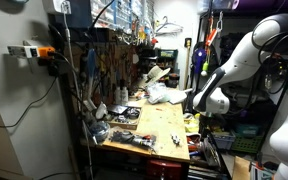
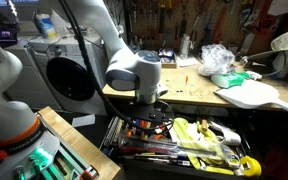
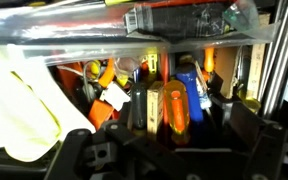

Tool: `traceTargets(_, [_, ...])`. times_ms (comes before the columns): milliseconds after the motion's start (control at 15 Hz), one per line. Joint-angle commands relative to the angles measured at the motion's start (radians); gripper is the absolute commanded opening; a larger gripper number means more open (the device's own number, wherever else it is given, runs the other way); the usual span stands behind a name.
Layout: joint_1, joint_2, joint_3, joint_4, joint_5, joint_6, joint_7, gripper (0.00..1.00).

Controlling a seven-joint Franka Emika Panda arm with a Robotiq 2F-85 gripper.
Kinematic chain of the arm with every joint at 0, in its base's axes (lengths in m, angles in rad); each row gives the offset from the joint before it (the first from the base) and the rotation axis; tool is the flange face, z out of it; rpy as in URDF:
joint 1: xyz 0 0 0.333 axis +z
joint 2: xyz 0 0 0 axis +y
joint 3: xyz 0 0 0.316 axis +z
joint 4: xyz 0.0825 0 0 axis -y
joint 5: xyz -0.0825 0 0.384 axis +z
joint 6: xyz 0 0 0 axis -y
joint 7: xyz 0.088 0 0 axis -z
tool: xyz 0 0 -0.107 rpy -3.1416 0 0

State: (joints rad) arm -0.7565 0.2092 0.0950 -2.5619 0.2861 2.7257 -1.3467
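My gripper (image 2: 144,120) reaches down into an open tool drawer (image 2: 189,163) below a wooden workbench (image 2: 189,90); it also shows in an exterior view (image 1: 197,108). In the wrist view the gripper (image 3: 174,142) is open. Its dark fingers stand on either side of an amber-handled screwdriver (image 3: 175,108) and do not touch it. A blue handle (image 3: 192,84) and a tan handle (image 3: 152,105) lie right beside it. Orange-handled tools (image 3: 104,76) lie to the left. The fingertips are partly hidden in shadow.
A yellow glove or cloth (image 3: 19,105) fills the drawer's left, also seen in an exterior view (image 2: 199,133). A clear packaged tool (image 3: 174,22) lies across the far side. On the bench lie a plastic bag (image 2: 217,58) and a white object (image 2: 249,95). A washing machine (image 2: 69,75) stands behind.
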Motion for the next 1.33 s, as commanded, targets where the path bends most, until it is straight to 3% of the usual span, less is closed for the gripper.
traceTargets(0, [0.05,-0.203,-0.105,-0.011,0.055,-0.208,-0.023,1.0])
traceTargets(133, [0.109,-0.283,-0.179,0.02,-0.007,-0.311,0.049,1.0])
traceTargets(333, [0.209,-0.401,-0.239,0.057,-0.084,-0.409,0.168,1.0])
traceTargets(800, [0.42,-0.59,-0.261,0.068,-0.308,-0.483,0.413,1.0])
traceTargets(867, [0.439,-0.543,-0.298,0.088,-0.285,-0.45,0.391,1.0])
traceTargets(1267, [0.467,-0.573,-0.302,0.087,-0.309,-0.469,0.42,1.0])
